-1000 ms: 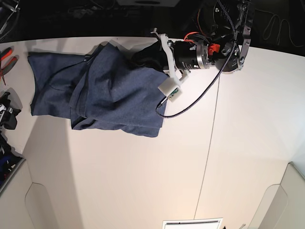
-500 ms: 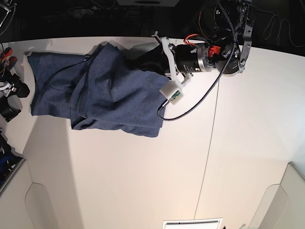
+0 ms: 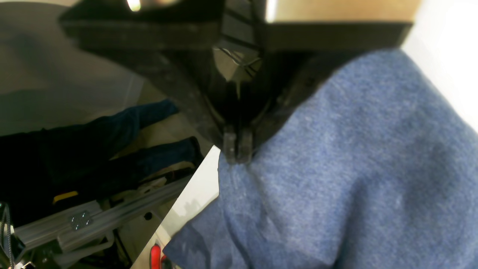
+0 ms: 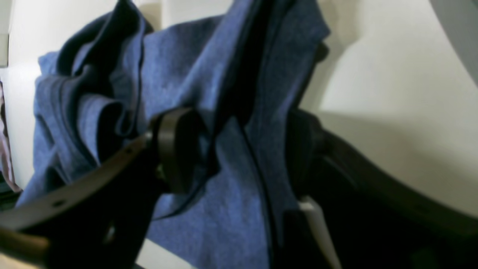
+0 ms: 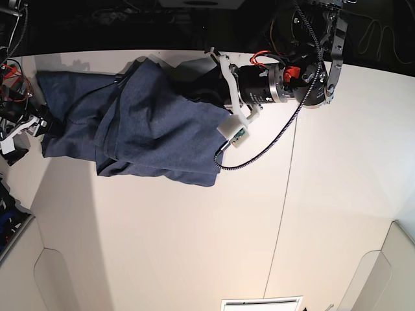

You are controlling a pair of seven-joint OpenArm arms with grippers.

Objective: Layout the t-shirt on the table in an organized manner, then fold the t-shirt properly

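Observation:
The slate-blue t-shirt lies bunched and partly folded over itself at the far left of the white table. No lettering shows. My left gripper is at the shirt's far right corner. In the left wrist view its fingertips are shut on a pinch of the t-shirt. My right gripper is at the shirt's left edge. Its jaws stand wide open, with the t-shirt lying on the table below and between the fingers.
Red-handled tools lie at the table's left edge, beside the right arm. Raised white corner panels stand at the near left and near right. A dark seam crosses the tabletop. The table's far edge runs just behind the shirt.
The right arm has come in from the left edge to the shirt's left border. The left gripper keeps its hold and has shifted slightly, moving the shirt's far right corner a little.

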